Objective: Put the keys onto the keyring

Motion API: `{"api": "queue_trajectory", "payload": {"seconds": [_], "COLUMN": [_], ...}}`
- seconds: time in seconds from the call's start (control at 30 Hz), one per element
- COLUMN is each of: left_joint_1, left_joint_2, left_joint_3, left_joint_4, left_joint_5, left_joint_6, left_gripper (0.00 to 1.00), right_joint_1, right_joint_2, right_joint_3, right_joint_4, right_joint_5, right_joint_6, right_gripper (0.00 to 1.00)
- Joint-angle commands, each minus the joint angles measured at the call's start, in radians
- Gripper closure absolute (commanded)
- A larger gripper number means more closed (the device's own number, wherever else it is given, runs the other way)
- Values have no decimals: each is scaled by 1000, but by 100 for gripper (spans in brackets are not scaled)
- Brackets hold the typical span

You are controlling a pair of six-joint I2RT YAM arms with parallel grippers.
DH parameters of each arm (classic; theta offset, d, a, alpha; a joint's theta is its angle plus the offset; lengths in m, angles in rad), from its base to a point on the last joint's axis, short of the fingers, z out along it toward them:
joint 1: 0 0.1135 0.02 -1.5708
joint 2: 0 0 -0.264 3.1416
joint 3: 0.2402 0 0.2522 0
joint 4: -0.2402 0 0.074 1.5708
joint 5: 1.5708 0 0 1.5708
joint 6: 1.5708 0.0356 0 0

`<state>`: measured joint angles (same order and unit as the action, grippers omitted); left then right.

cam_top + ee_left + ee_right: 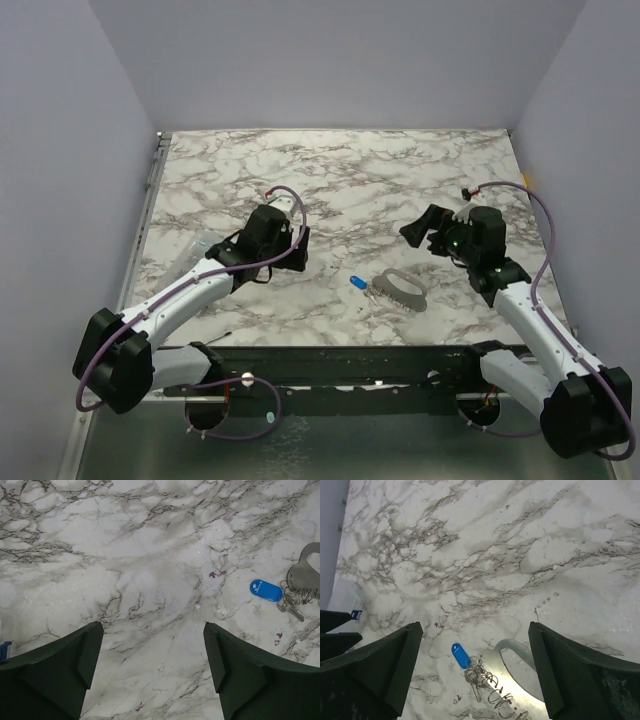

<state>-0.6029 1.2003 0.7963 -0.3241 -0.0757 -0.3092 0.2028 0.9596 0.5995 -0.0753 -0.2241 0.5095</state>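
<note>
The keyring (pixel 400 291) is a pale grey metal D-shaped loop lying flat on the marble near the front middle. At its left end lies a bright blue key tag, beside a tangle of small wire rings. In the right wrist view the blue key (pixel 460 655) tag, a silver key (pixel 477 690) and the keyring (pixel 517 652) lie below my open right gripper (pixel 474 630). In the left wrist view the blue key (pixel 266 590) tag, silver keys (pixel 292 607) and keyring (pixel 306 572) sit far right of my open, empty left gripper (pixel 152 630). Both grippers (pixel 297 250) (pixel 418 234) hover apart from the keys.
A clear plastic packet (pixel 198 248) lies on the marble table (pixel 350 180) under the left arm, also seen as the packet (pixel 345 597) at the left edge of the right wrist view. Grey walls enclose the table on three sides.
</note>
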Motion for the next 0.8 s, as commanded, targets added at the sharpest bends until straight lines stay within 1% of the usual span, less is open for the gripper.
{"api": "queue_trajectory", "payload": {"seconds": [0.0, 0.1, 0.17, 0.27, 0.33, 0.53, 0.63, 0.77], "left_joint_1": [-33, -57, -71, -96, -116, -165, -199, -285], "left_joint_2": [5, 5, 11, 19, 19, 29, 34, 73], "left_joint_3": [22, 21, 20, 23, 22, 32, 31, 26], "left_joint_4": [-17, -19, -21, -27, -32, -63, -70, -56], "left_joint_5": [-11, -21, -32, -56, -88, -144, -180, -244], "left_joint_6": [6, 9, 9, 12, 7, -80, -146, -255], "left_gripper": [11, 16, 16, 18, 19, 25, 25, 26], "right_joint_1": [3, 4, 5, 17, 36, 81, 80, 81], "right_joint_2": [-15, -6, 6, 17, 13, 6, -11, -108], "right_joint_3": [37, 70, 94, 127, 141, 187, 207, 92], "right_joint_4": [-122, -202, -268, -363, -417, -585, -642, -555], "right_joint_5": [48, 93, 132, 212, 294, 473, 443, 339], "right_joint_6": [60, 87, 106, 140, 174, 261, 242, 321], "right_gripper": [0, 0, 0, 0, 0, 0, 0, 0]}}
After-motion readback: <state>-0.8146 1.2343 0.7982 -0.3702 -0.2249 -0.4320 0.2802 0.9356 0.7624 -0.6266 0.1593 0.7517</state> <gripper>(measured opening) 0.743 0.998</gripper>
